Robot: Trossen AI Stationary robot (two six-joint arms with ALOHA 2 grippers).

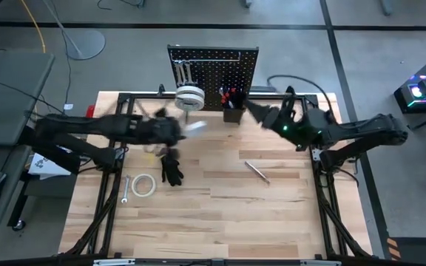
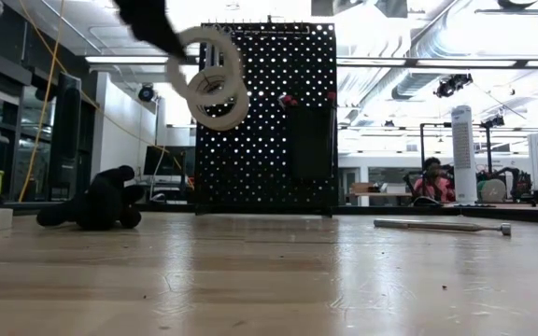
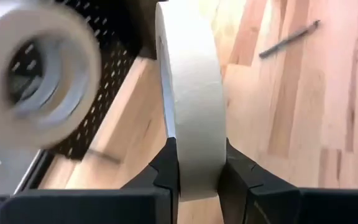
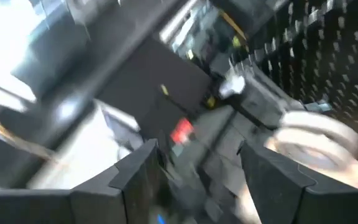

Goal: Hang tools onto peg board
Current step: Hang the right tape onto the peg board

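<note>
The black peg board (image 1: pixel 213 68) stands upright at the table's far edge, with wrenches on a hook (image 1: pixel 183 74), a small black bin (image 1: pixel 233 112) and white tape rolls (image 1: pixel 189 96) hanging on a hook. My left gripper (image 1: pixel 186 129) is shut on another white tape roll (image 3: pixel 191 93), just in front of the hung rolls (image 3: pixel 33 78). My right gripper (image 1: pixel 251 111) is open and empty, close to the bin's right side. A black glove (image 1: pixel 171 168), a tape roll (image 1: pixel 143 185), a wrench (image 1: pixel 125 188) and a slim silver tool (image 1: pixel 257 171) lie flat on the table. My left gripper pinches the tape roll across its width, one finger (image 3: pixel 166 171) on each flat side of the band (image 3: pixel 197 162). The fingers come slanting down from the table's left. The roll stands on edge, lifted clear of the table (image 2: pixel 204 35), beside the hung rolls.
The wooden tabletop (image 1: pixel 220 214) is ringed by a black frame (image 1: pixel 109 199). In the low view a person in red (image 2: pixel 431 182) sits in the room behind. The glove (image 2: pixel 96 201) and the silver tool (image 2: pixel 442 225) lie in front of the board.
</note>
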